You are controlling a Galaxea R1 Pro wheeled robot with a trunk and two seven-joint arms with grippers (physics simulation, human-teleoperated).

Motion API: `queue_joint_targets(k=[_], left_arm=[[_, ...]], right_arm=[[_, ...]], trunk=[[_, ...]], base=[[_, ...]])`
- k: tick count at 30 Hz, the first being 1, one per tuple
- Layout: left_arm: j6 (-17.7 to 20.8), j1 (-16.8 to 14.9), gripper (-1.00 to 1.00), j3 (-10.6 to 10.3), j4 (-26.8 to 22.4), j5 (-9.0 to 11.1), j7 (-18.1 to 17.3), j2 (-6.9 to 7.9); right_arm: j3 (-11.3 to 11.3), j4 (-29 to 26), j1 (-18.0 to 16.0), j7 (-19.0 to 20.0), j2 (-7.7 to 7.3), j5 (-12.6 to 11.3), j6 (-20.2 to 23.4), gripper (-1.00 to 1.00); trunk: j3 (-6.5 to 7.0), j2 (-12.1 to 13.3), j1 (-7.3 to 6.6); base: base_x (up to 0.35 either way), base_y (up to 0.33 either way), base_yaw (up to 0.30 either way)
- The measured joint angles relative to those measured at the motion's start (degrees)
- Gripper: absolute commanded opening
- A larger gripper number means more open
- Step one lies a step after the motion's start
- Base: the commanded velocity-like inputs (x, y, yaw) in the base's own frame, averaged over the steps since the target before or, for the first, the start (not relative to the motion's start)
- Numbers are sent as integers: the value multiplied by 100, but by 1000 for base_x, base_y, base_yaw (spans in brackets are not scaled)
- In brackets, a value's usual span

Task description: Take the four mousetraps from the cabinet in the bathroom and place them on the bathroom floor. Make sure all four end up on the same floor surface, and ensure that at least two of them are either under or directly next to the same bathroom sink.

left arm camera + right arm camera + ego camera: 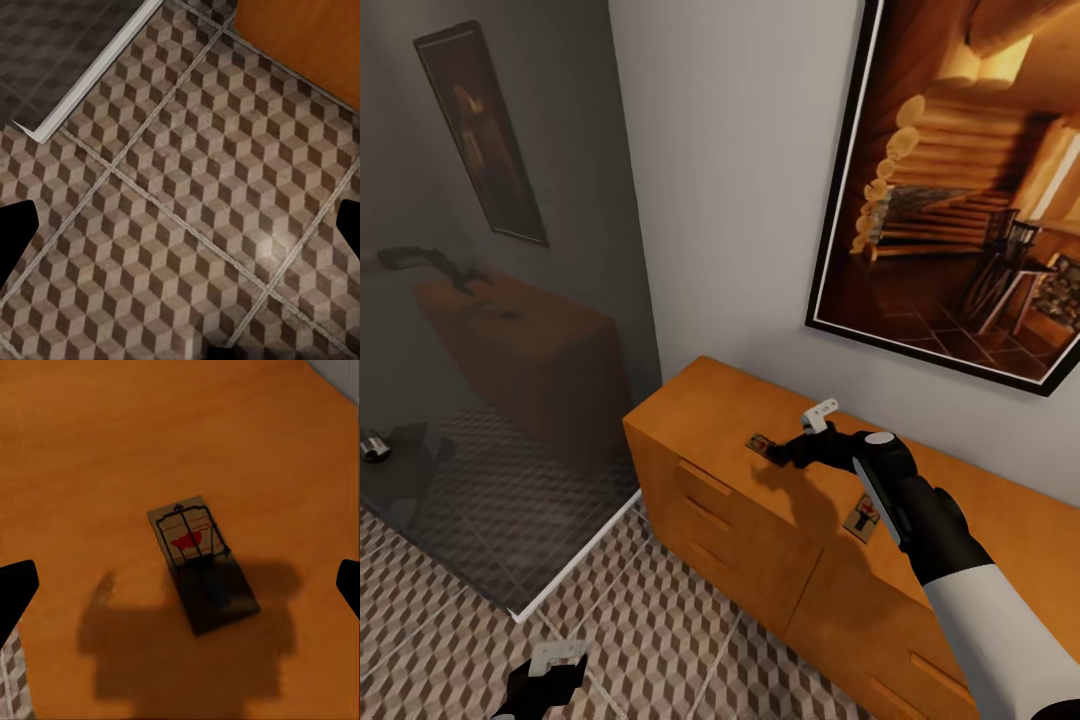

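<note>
- Right hand (pixel 785 452) — dark, fingers spread wide and holding nothing — hovers above the top of the low orange-brown wooden cabinet (pixel 710 420), over a small flat brown wooden mousetrap (pixel 201 562) with dark wire parts.
- Step in hand, as judged: closing in to grasp this trap. It is best done by lowering straight down with the board centred between the fingers, which should close on its long edges and stay clear of the wire bar.
- The trap lies flat, a red mark under its wire frame; half of it sits in the hand's shadow.
- A second trap of the same kind (pixel 862 520) lies further along the cabinet top, beside the right forearm.
- Left hand (pixel 550 680) hangs low over the cube-patterned brown, beige and grey tiled bathroom floor (pixel 180 195) — fingers wide apart, empty.
</note>
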Motion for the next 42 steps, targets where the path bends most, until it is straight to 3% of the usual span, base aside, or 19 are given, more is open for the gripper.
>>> queue_joint_targets(k=[11,42], left_arm=[[0,0,100,0,0,0,0,0],[9,0,100,0,0,0,2,4]], right_arm=[[-22,7,0,640,-20,11,-143,100],[-26,10,0,724,-26,11,-281,100]], trunk=[[-76,0,0],[-110,-1,0]], base=[[0,0,0],[12,-5,0]])
